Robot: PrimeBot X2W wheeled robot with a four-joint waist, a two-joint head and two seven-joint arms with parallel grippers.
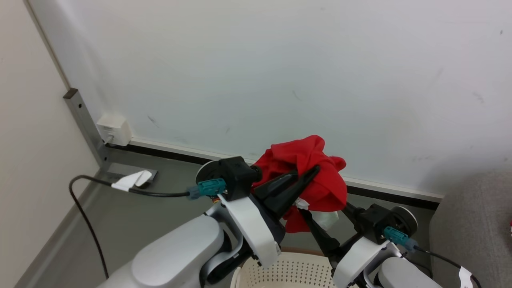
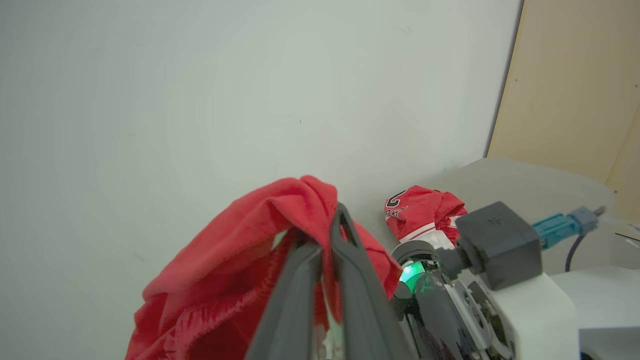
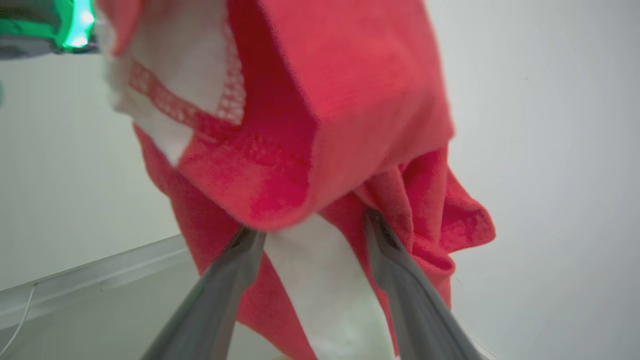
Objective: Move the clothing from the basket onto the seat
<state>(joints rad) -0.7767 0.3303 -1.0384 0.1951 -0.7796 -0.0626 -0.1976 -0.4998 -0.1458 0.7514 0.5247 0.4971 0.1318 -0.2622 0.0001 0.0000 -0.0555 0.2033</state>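
A red garment (image 1: 316,176) with white trim hangs bunched in the air above the basket (image 1: 288,268), whose cream perforated wall shows at the bottom edge. My left gripper (image 1: 310,172) is shut on its upper folds, and the pinch is seen close up in the left wrist view (image 2: 325,225). My right gripper (image 1: 324,212) is just below it, open, its fingers spread under the hanging cloth (image 3: 320,125) with the tips hidden in the folds (image 3: 310,222). A second red garment (image 2: 422,212) with numerals lies on the grey seat (image 2: 525,185), which also shows at the right (image 1: 472,224).
A white wall stands close ahead. At the left are a socket box (image 1: 115,129), a grey metal post (image 1: 86,120) and a black cable (image 1: 92,232) across the grey floor. A wooden panel (image 2: 575,85) stands behind the seat.
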